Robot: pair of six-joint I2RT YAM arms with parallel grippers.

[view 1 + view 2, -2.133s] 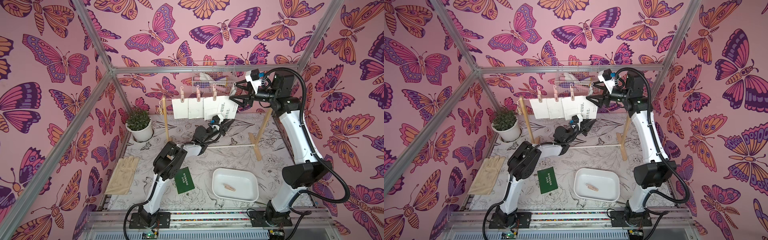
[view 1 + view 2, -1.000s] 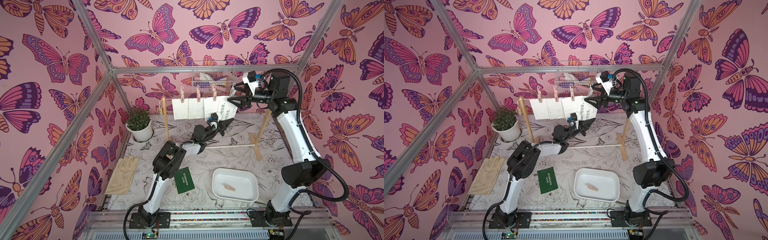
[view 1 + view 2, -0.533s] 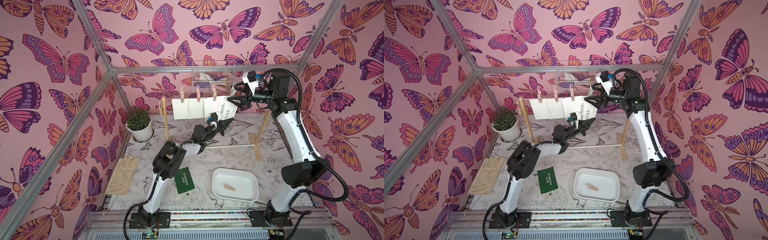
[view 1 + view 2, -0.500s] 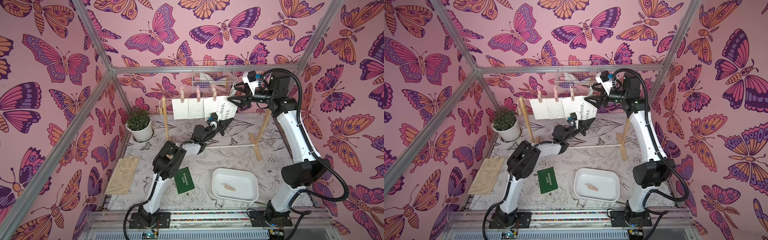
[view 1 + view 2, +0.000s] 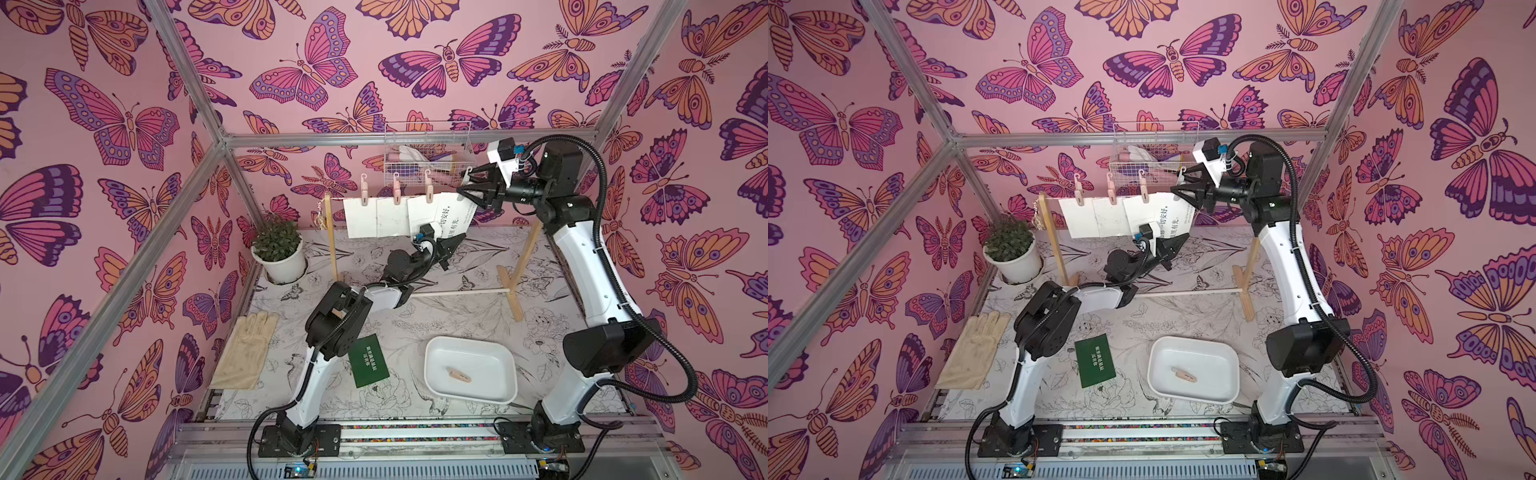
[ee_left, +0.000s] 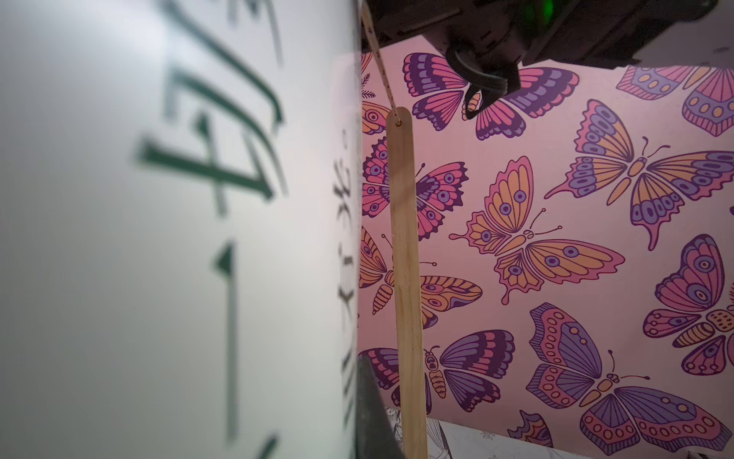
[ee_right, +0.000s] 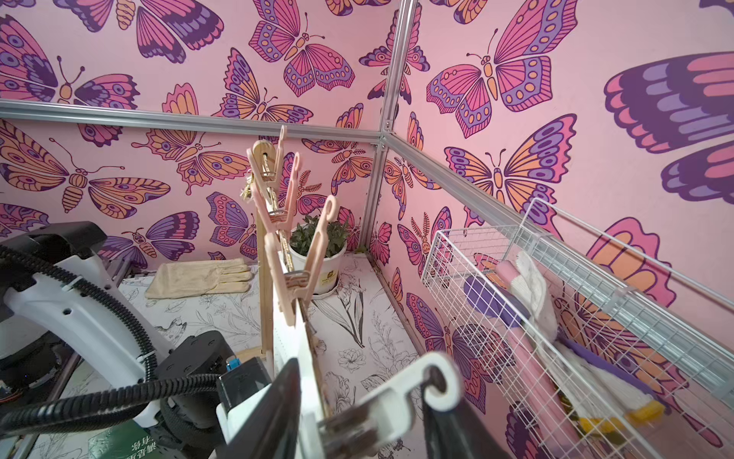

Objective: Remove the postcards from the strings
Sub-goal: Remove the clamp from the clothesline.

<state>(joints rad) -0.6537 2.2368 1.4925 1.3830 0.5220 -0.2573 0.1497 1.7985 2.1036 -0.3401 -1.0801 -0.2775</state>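
Note:
Three plain white postcards hang from the string under pink clothespins. Next to them on the right hangs a white postcard with black writing. My left gripper is shut on its lower edge. My right gripper is at the card's top, its fingers pressed on a white clothespin that clips this card to the string. A dark green postcard lies flat on the table.
A white tray with one pink clothespin lies at the front right. A beige glove lies on the left, with a potted plant behind it. A wire basket hangs just behind the wooden rack.
My right gripper's jaws have narrowed from wide open onto the white clothespin. The left gripper has kept its hold on the written card while shifting a little to the left.

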